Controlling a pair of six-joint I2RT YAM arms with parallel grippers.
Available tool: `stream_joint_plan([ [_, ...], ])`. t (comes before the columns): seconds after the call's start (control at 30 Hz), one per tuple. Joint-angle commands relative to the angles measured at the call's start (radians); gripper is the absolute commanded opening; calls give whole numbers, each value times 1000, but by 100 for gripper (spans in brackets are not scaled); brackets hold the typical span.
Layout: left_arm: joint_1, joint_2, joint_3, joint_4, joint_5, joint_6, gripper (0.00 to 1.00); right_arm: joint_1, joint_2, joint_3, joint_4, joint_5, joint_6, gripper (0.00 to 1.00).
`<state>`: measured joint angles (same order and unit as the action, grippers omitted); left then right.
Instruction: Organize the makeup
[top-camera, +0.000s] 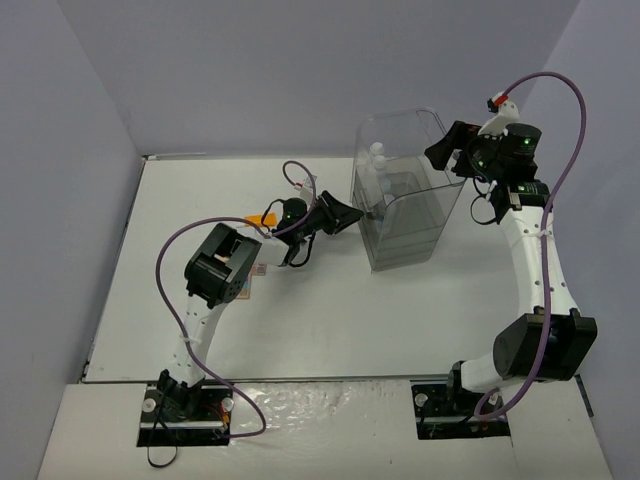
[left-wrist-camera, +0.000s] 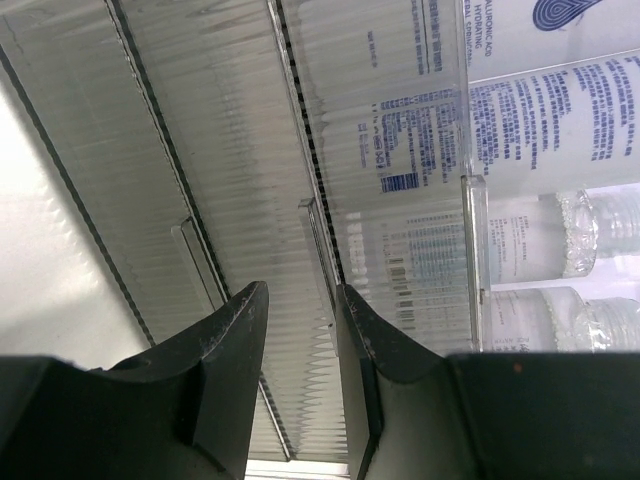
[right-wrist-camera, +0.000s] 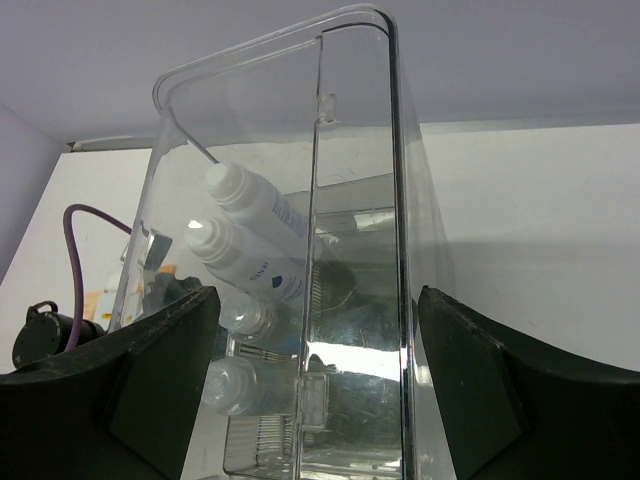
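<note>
Left wrist shows left pincer (left-wrist-camera: 300, 292) narrowly parted, empty, at ribbed clear drawer (left-wrist-camera: 225, 150); right pincer (right-wrist-camera: 318, 300) gapes empty astride glossy case (right-wrist-camera: 355, 140).

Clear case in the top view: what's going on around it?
Both arms are at the clear case. The right gripper straddles its upper part with jaws wide, white bottles already inside. The left gripper, jaws narrow, sits at a drawer handle; a grip is unclear. An orange case lies out on the table.
</note>
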<state>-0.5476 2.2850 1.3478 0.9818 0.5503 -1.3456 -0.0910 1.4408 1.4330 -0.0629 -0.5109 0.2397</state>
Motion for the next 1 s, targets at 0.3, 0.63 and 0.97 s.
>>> stream_joint_plan([
  [0.3, -5, -13, 89, 182, 23, -25, 30, 5, 20, -7, 82, -83, 5, 76],
  [0.63, -14, 13, 106, 173, 31, -30, 30, 5, 18, -16, 86, -87, 0, 76],
  [0.97, -15, 28, 131, 172, 28, -41, 29, 5, 22, -26, 93, -94, -3, 76],
])
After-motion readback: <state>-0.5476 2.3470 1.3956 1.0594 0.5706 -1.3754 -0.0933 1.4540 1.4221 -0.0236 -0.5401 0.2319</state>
